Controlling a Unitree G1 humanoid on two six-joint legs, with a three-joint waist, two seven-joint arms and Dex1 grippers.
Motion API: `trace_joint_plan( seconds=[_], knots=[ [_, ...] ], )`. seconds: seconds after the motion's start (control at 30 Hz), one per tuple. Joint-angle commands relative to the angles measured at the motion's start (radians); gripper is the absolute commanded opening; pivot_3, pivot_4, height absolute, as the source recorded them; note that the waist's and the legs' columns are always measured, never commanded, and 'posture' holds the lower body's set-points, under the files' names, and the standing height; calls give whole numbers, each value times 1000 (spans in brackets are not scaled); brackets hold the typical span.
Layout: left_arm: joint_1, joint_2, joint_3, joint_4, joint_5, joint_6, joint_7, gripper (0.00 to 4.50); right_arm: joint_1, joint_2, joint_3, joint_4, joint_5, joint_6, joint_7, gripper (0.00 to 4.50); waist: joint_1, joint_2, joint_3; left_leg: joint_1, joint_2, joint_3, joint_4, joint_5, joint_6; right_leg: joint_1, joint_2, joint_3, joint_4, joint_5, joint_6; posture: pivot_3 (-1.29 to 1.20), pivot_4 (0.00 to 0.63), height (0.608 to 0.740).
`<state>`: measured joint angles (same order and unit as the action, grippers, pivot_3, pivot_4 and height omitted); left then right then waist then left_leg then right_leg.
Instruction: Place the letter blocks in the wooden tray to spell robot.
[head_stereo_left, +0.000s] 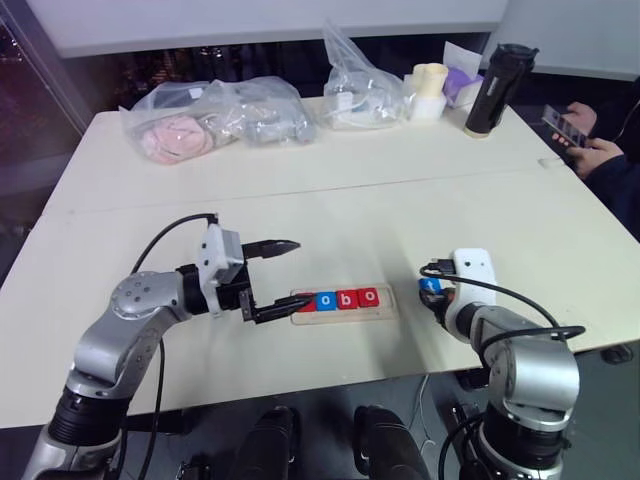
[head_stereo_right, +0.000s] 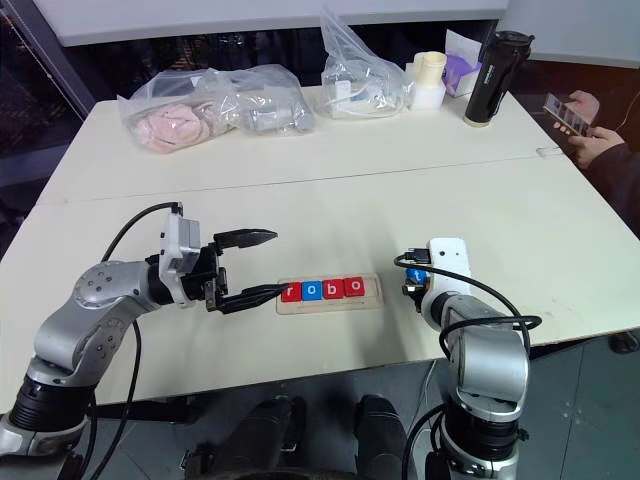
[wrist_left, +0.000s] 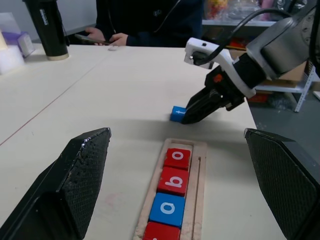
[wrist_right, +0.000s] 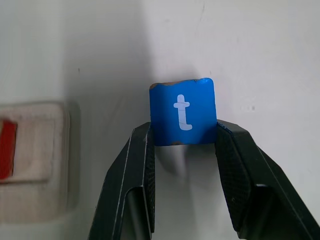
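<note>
1. Head views: the wooden tray (head_stereo_left: 345, 312) already carries four letter blocks reading r, o, b, o, with its last slot bare at the end nearer the right gripper (head_stereo_left: 434, 291). The left gripper (head_stereo_left: 276, 280) hovers at the tray's other end, fingers spread wide and holding nothing.

2. Left wrist view: beyond the tray's bare end, the right gripper pinches the blue t block (wrist_left: 178, 113) at table level, just beside the tray.

3. Right wrist view: the t block sits clamped between the fingertips (wrist_right: 227, 145), with the tray's end off to one side. Judging by this, only seating the t remains.
</note>
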<state>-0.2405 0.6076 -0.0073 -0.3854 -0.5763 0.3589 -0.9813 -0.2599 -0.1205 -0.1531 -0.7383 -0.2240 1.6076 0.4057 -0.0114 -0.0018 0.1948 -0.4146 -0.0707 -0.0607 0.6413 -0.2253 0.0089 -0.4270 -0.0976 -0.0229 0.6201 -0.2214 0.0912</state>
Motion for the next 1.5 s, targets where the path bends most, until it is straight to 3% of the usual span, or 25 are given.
trace_joint_plan(
  seconds=[0.03,0.33,0.37,0.47,0.53,0.7,0.8,0.93,1.03,1.2,1.37,1.5],
  knots=[
    [-2,4,15,-14,3,-21,-3,4500,5,-10,11,-51,-15,7,25,1127,-1,0,0,0,0,0,-1,0,0,0,0,0,-1,0,0,0,150,740],
    [-4,4,13,-6,7,-27,-9,4500,40,-20,30,-97,-66,7,93,1127,1,0,0,0,0,0,-8,0,0,-1,0,0,-5,1,1,0,150,740],
    [-5,4,12,-4,7,-28,-10,4500,39,-24,32,-99,-73,7,102,2191,1,0,0,0,0,0,-8,0,0,-1,0,0,-5,1,1,0,150,740],
    [-10,3,11,1,8,-30,-13,4500,29,-49,36,-97,-90,7,140,3608,1,0,0,0,0,0,-8,0,0,-1,0,-1,-5,1,1,0,150,740],
    [-13,3,10,4,11,-33,-16,4500,0,-168,50,-87,-47,7,198,4447,1,0,0,0,0,0,-8,0,0,-1,0,-1,-5,1,1,0,150,740],
    [-15,2,8,9,13,-39,-19,4500,-122,-529,126,-73,197,7,378,4447,0,-1,1,0,-1,1,-7,0,0,0,-1,-1,-7,0,0,0,150,740],
    [-19,-1,6,14,18,-43,-21,4500,-232,-673,188,-78,330,6,445,4447,0,-2,1,0,1,0,-9,0,0,0,-1,-2,-7,0,1,0,150,740],
    [-31,-7,2,26,25,-49,-25,4500,-232,-861,253,20,415,-291,586,4447,6,-5,2,0,1,0,-10,0,0,0,-1,-4,-8,0,2,0,150,740],
    [-37,-8,0,31,28,-52,-27,4500,-211,-920,240,161,447,-588,707,4447,16,-5,3,-2,0,1,-8,0,1,1,-1,-4,-10,0,2,0,150,740],
    [-36,-7,-10,37,47,-69,-31,4500,-193,-965,301,459,344,-1090,791,4447,23,-5,3,-4,-1,1,-3,-1,2,1,-2,-4,-11,0,3,0,150,740],
    [-27,-7,-3,23,41,-63,-23,4500,-219,-924,331,682,342,-1265,864,4447,24,-5,3,-4,0,1,-3,-1,2,0,-1,-3,-9,0,2,0,150,740],
    [-22,-1,3,19,38,-59,-20,4500,-227,-904,332,747,350,-1310,890,4447,23,-5,3,-4,0,1,-3,-1,2,0,-1,-3,-8,0,2,0,150,740]
  ],
)
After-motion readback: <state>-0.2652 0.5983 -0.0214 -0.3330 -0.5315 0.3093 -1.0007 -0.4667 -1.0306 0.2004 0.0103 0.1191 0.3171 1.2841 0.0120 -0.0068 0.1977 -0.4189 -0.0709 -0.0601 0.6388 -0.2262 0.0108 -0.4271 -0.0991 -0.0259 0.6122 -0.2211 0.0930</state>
